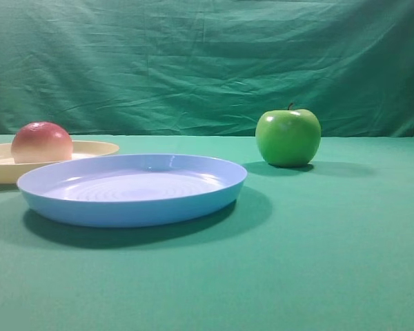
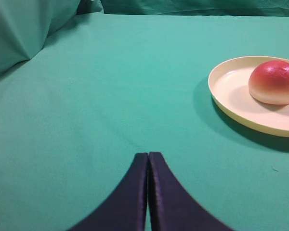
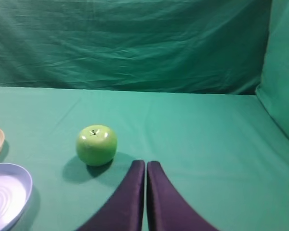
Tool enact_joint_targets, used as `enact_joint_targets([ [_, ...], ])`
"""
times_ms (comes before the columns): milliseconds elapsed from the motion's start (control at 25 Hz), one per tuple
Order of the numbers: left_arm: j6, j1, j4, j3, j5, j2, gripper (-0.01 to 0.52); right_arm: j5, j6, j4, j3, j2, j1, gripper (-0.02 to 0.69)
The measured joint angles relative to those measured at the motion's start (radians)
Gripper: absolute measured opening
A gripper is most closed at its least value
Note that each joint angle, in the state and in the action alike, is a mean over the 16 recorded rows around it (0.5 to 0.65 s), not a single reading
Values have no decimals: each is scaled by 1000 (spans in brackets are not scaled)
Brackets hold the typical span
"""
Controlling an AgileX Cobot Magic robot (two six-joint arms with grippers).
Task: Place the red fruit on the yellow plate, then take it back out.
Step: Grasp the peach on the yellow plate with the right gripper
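Red fruit sits on the yellow plate, at the far left of the green surface. Just in front of it lies a blue plate with nothing in it. A green apple stands well apart on the right. The left hand has its fingers pressed together, holding nothing. The right hand is pressed together too, near the apple but not touching it.

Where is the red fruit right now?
The red fruit sits on the yellow plate at the far left of the exterior high view, behind the blue plate.
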Motion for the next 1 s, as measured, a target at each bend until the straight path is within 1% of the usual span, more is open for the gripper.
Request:
enact_joint_targets([
  [240,0,0,0,0,0,0,0,-20,2,-2,86,-15,-8,0],
  [480,0,0,0,0,0,0,0,-42,4,5,121,-15,-9,0],
  [760,0,0,0,0,0,0,0,-91,5,62,118,-15,-9,0],
  [1000,0,0,0,0,0,0,0,-117,2,118,39,30,-9,0],
])
